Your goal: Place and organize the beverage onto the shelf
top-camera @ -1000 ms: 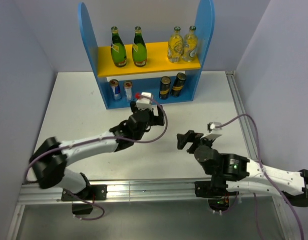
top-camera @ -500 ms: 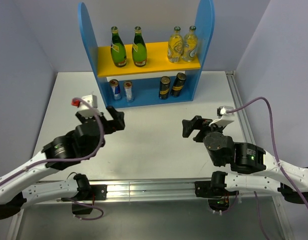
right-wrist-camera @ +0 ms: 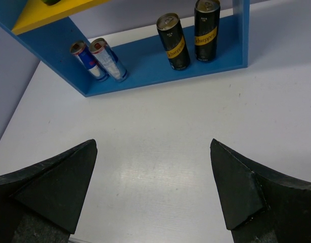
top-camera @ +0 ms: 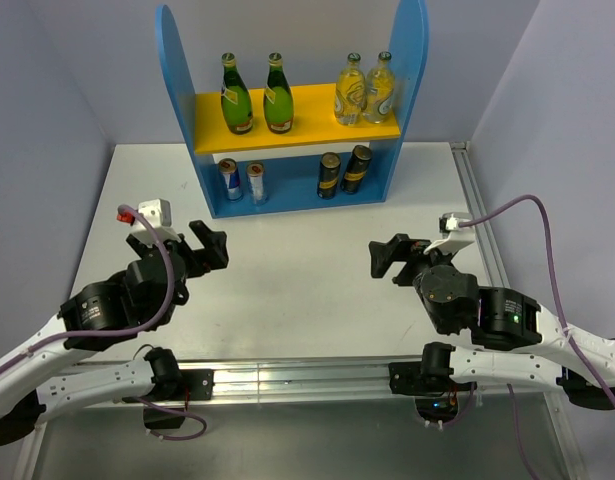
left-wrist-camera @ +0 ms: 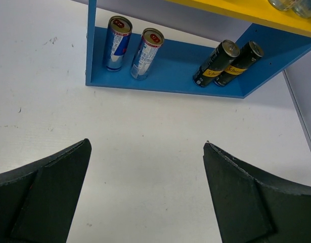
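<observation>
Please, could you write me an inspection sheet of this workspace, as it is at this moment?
Surface: white table, a few small marks; no drink stands on it outside the shelf.
Job's things: blue shelf upright at the far edge; green bottles and clear yellowish bottles on its yellow board; silver-blue cans and black-gold cans on the lower tier, all standing.
Clutter: nothing seen.
Grippers: left pincer open, empty; right pincer open, empty; both apart from the shelf.
Cables: purple cable looped on each arm, touching no drink.
Surroundings: pale walls around; metal rail at the near edge.
</observation>
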Tool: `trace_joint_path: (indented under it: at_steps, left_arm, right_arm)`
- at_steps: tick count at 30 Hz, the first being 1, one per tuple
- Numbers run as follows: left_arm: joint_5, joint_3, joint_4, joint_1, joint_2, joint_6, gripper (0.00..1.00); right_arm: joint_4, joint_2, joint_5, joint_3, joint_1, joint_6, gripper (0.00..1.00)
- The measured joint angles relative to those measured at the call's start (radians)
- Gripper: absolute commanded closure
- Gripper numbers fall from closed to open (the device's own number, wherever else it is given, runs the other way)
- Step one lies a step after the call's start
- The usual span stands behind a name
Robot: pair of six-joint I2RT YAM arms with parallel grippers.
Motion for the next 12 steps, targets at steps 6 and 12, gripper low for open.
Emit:
trace_joint_path:
  at_steps: [6, 12]
  left_arm:
    - [0.0, -0.01, -0.001, -0.001, 0.002, 0.001, 0.01]
    - [0.0, -0.015, -0.001, -0.001, 0.002, 0.001, 0.01]
  right_arm:
    - [0.013, 0.0, -0.018, 0.0, 0.0, -0.018, 0.0]
    - [0.029, 0.001, -0.027, -0.003, 0.0, -0.032, 0.0]
